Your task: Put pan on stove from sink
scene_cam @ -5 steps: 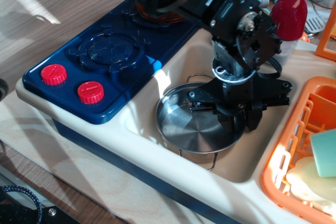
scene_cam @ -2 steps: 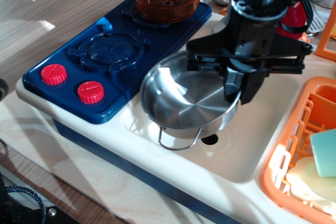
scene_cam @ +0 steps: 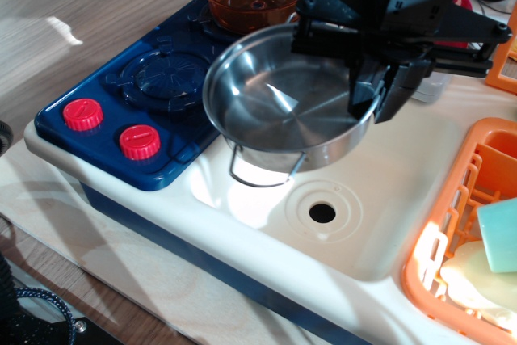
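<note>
No legible text, no labels, no brands, no numbers on anything in view

Surface: light wood-grain tabletop (scene_cam: 89,30), seen along the left and upper left, crossed by patches of sunlight.
Board: pale plywood sheet (scene_cam: 137,268) laid flat on the tabletop, its near edge running diagonally.
Unit: cream plastic toy kitchen base with a dark blue lower band (scene_cam: 174,236), set on the board.
Cable: dark braided cord (scene_cam: 36,300), seen at the lower left corner.
</note>
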Controlling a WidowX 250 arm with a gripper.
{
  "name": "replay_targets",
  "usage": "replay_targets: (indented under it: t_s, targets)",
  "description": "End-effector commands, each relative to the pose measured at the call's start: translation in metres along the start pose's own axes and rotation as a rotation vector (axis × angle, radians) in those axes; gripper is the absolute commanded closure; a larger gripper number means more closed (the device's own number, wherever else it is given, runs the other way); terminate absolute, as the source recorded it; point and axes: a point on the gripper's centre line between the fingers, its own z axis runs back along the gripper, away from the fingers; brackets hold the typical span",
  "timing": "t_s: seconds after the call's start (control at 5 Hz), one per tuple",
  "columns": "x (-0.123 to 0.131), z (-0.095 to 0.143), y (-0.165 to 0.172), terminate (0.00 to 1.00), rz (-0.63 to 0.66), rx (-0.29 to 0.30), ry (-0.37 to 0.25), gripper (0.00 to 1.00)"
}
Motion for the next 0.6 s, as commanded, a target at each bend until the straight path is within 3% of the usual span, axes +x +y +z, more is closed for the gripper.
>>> replay_targets:
  t_s: [0.0,0.4]
  targets:
    - [0.023,0.008,0.030,0.00,-0.057,-0.036,-0.083,1.00]
    - [0.038,-0.014,0.070,0.00,-0.144,-0.062,-0.132,1.00]
